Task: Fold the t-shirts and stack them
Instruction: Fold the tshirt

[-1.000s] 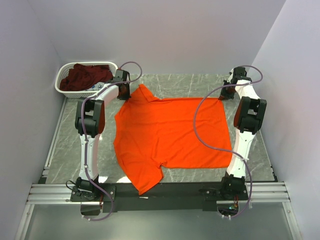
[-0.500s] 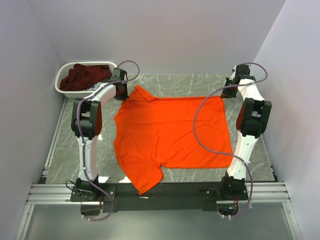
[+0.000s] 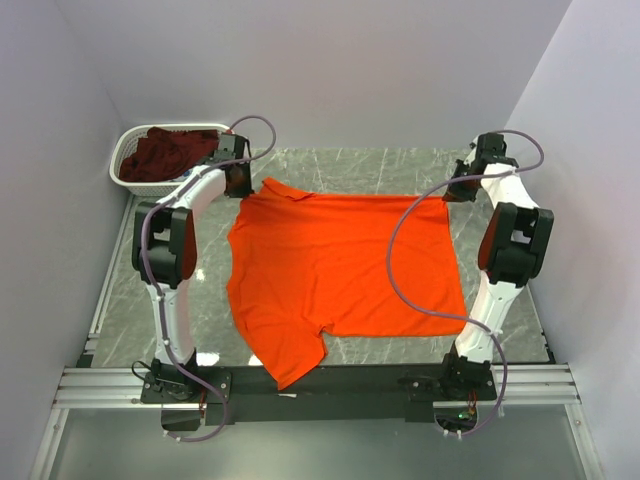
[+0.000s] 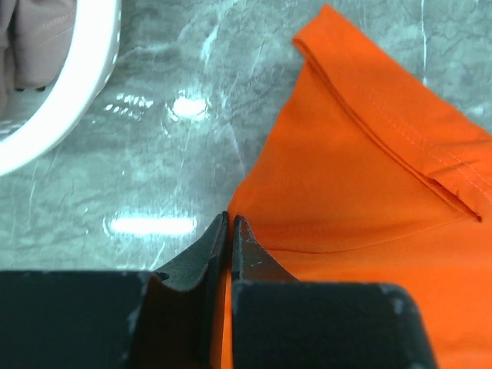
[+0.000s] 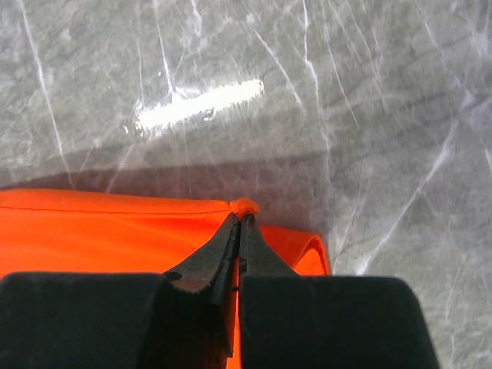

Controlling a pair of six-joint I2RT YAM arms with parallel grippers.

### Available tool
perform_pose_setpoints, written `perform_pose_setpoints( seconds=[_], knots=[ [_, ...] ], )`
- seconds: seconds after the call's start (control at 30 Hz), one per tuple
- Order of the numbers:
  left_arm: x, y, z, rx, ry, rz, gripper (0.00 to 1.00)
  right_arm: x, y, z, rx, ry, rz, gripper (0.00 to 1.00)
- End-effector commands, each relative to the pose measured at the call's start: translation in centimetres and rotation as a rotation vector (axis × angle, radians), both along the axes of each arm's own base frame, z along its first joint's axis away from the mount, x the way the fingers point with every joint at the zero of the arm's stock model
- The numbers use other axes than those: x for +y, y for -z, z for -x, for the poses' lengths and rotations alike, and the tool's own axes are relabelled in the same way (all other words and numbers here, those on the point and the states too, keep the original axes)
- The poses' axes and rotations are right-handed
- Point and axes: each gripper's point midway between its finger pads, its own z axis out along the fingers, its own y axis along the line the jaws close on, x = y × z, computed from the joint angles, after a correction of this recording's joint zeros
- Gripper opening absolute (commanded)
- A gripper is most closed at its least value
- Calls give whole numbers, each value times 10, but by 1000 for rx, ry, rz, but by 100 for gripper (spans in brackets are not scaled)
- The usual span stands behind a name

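At the far side of the desk (image 3: pixel 360 165), left end effector (image 4: pixel 230 219) and right end effector (image 5: pixel 239 219), each pinched tight on the orange t-shirt (image 3: pixel 340 265), sit higher than before.

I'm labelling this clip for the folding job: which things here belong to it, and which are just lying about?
Part of the job:
bright orange cloth t-shirt, spread flat
dark maroon cloth shirt, bunched in the white lattice plastic basket
left gripper and right gripper, each shut on the orange t-shirt's far edge

Just lying about:
that basket
grey marbled table
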Motion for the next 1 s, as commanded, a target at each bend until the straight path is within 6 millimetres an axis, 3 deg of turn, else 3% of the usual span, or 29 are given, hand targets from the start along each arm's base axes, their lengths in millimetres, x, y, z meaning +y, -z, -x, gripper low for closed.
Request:
perform_pose_setpoints(
  seconds=[0.0, 0.27, 0.97],
  knots=[
    [8, -32, 5, -55, -5, -12, 1, -9, -38, 4, -89, 43, -3, 0],
    [13, -41, 23, -54, -24, -9, 1, -12, -51, 23, -112, 86, -22, 0],
    [17, -24, 82, 25, -51, 26, 1, -22, -38, 69, -44, 198, -14, 0]
  ],
)
